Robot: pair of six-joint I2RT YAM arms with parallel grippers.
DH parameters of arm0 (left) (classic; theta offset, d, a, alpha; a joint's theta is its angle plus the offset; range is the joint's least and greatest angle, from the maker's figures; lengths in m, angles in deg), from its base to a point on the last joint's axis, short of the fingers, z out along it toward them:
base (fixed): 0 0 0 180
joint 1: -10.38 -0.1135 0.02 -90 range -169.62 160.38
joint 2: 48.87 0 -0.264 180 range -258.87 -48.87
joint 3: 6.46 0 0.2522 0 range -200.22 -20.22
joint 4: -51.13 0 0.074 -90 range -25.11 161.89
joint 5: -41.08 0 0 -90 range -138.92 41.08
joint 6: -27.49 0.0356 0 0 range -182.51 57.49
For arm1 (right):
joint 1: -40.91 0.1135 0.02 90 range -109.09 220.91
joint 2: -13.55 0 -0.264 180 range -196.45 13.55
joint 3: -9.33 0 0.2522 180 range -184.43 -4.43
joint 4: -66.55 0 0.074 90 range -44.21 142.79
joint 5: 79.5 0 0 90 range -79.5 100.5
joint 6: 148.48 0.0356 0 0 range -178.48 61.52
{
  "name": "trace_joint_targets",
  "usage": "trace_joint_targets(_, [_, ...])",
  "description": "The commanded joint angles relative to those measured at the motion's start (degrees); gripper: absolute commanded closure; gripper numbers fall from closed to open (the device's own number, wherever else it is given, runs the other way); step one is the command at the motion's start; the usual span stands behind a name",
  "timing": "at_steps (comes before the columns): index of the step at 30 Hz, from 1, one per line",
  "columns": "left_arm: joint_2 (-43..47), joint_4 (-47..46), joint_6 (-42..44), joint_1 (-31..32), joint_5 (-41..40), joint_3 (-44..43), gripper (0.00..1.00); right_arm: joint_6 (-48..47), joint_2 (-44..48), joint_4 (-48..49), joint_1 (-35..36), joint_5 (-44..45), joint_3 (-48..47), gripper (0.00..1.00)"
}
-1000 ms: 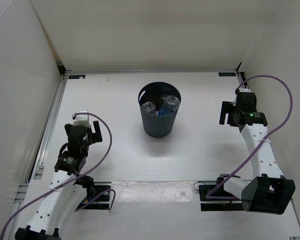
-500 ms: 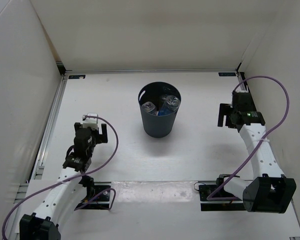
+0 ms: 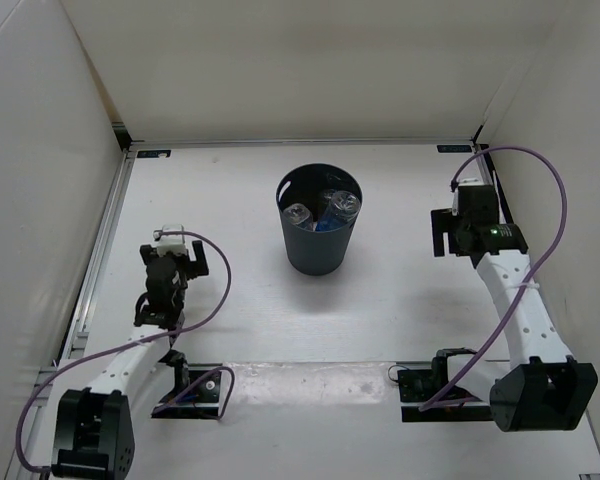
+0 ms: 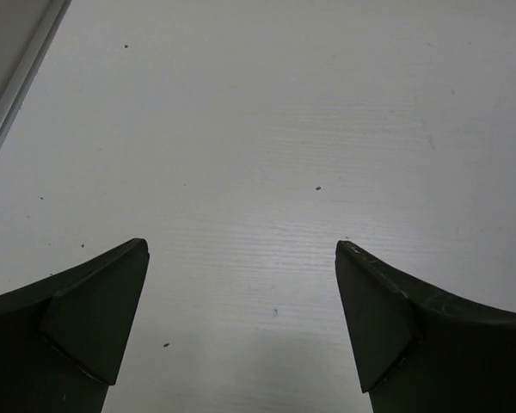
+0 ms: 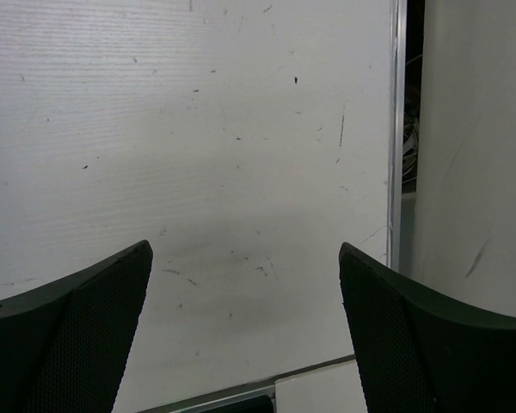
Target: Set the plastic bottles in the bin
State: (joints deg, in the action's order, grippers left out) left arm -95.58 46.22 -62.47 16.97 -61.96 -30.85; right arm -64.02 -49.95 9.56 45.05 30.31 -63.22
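Note:
The dark bin point(image 3: 316, 250) stands upright at the table's middle. Inside it I see clear plastic bottles: one at the left point(image 3: 297, 213), one at the upper right point(image 3: 343, 204), and a blue label between them point(image 3: 326, 226). The orange bottle is hidden. My left gripper point(image 3: 173, 254) is open and empty, pointing down at bare table well to the left of the bin; it also shows in the left wrist view point(image 4: 241, 249). My right gripper point(image 3: 468, 222) is open and empty over the table near the right wall, and shows in the right wrist view point(image 5: 245, 247).
White walls enclose the table on the left, back and right. A metal rail point(image 5: 396, 129) runs along the right wall close to my right gripper. Another rail point(image 3: 102, 250) runs along the left edge. Purple cables point(image 3: 560, 215) loop from both arms.
My left arm has lowered its gripper a little, shifting it slightly. My right gripper has hardly moved. The bin and bottles have not moved.

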Motion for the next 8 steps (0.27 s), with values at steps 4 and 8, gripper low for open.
trace_joint_targets(4, [-6.18,-14.37,0.76,-4.39,2.31,-0.26,0.00,-3.16,3.12,0.60,-0.10,0.67,-3.18,0.10])
trace_joint_targets(8, [-8.91,-15.25,1.02,-4.57,2.93,-1.32,0.00,-1.49,4.18,1.29,0.60,2.33,-0.81,0.10])
